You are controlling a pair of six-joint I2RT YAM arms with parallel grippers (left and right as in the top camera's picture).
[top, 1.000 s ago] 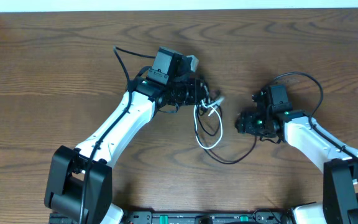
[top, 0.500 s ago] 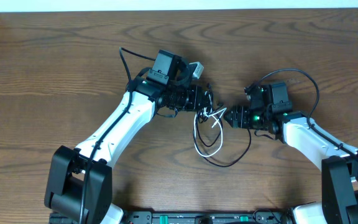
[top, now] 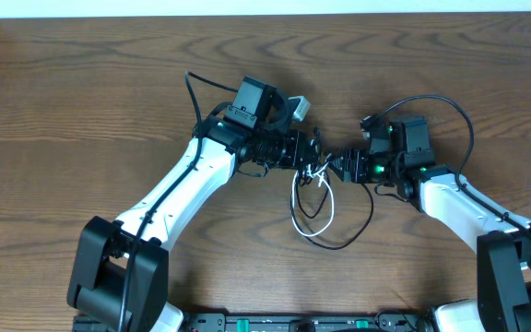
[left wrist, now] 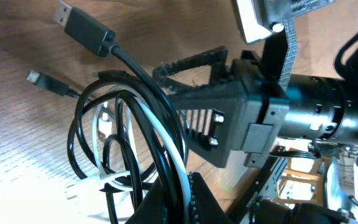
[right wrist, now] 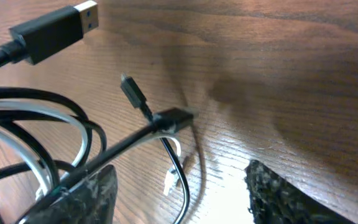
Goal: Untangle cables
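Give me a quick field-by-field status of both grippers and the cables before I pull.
left gripper: shut on the cables
right gripper: open, tips facing the left gripper, black cable across one finger
cables: white cable and black cable looped together, loops hanging above the table
free ends: USB-A plug and small plug, both ungripped
status: not yet untangled

Bright, even light is glaring off the wooden table [right wrist: 222,199] while the right gripper's fingers [right wrist: 284,193] are blurring softly.

Cables [right wrist: 169,119] bunched left, maybe touching agape pincer [right wrist: 179,193].
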